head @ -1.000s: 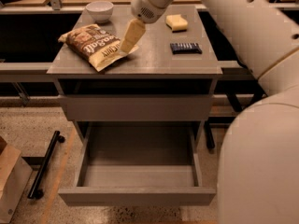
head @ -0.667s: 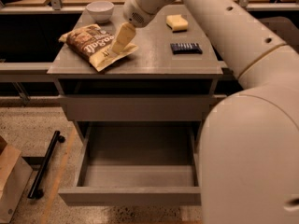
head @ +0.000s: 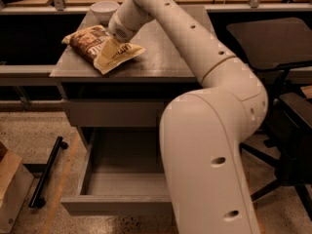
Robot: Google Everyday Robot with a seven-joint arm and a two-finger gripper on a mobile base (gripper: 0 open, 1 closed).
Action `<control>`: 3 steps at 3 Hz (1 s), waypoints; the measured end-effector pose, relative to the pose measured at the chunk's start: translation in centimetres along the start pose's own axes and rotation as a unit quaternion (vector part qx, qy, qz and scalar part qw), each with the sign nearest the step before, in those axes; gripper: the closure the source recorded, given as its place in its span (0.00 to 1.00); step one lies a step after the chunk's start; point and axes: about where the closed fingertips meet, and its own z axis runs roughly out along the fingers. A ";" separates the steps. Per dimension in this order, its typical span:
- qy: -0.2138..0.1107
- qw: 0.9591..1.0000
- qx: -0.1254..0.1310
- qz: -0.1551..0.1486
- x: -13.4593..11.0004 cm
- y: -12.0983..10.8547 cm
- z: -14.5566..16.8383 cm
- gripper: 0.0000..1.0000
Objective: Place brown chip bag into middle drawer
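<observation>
The brown chip bag [head: 87, 42] lies flat on the left part of the grey cabinet top [head: 161, 62], its cream-yellow end pointing right. My gripper [head: 108, 51] is at the end of the white arm [head: 195, 48] and is down on the bag's middle, touching it. The middle drawer [head: 113, 182] is pulled open below, with its grey floor bare where it shows. My arm hides the drawer's right half.
A white bowl [head: 104, 9] stands at the back of the top, behind the bag. A closed grey drawer front [head: 109, 113] sits above the open drawer. A black bar [head: 46, 172] and a cardboard box [head: 9, 189] are on the floor at left. A black chair [head: 273, 38] stands at right.
My gripper has moved left and down from beside the bag's right end onto the bag. My arm now fills the right of the view and hides the sponge and blue wrapper.
</observation>
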 end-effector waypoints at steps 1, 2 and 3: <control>0.000 1.000 -0.023 0.010 0.0 0.2 3.1 0.00; 0.004 1.000 -0.024 0.017 0.4 0.0 3.8 0.18; 0.003 1.000 -0.008 0.015 0.3 -0.3 2.3 0.42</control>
